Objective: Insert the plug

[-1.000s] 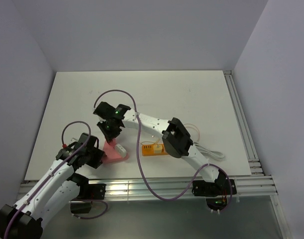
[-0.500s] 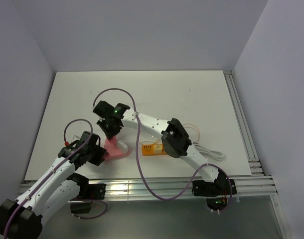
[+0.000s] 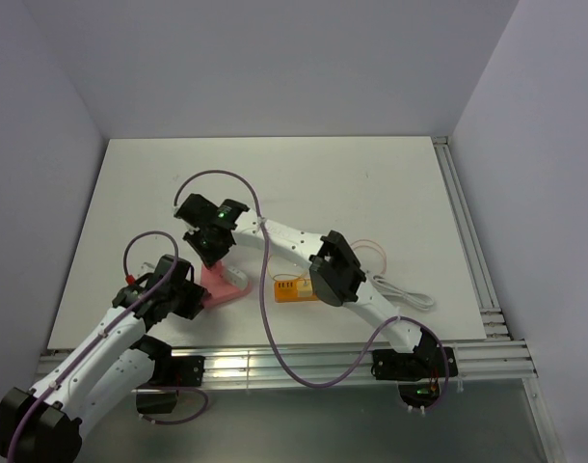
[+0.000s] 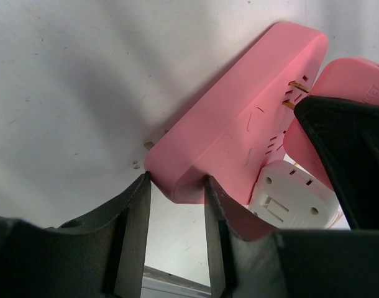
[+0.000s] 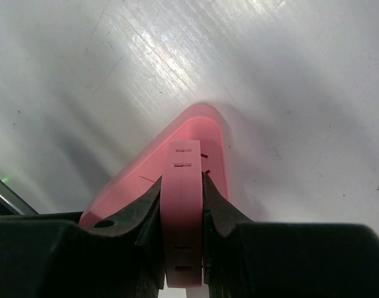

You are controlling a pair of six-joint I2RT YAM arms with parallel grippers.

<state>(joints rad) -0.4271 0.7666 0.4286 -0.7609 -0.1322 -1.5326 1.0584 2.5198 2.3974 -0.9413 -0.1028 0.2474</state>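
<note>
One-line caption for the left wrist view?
The left gripper straddles the near end of the pink power strip while the right gripper holds the pink plug, prongs at its slots.

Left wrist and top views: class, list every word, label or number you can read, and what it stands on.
"CKET": raised letters on the pink plug, partly cut off.
Label on the orange box: too small to read.
No text readable on the pink power strip.
</note>
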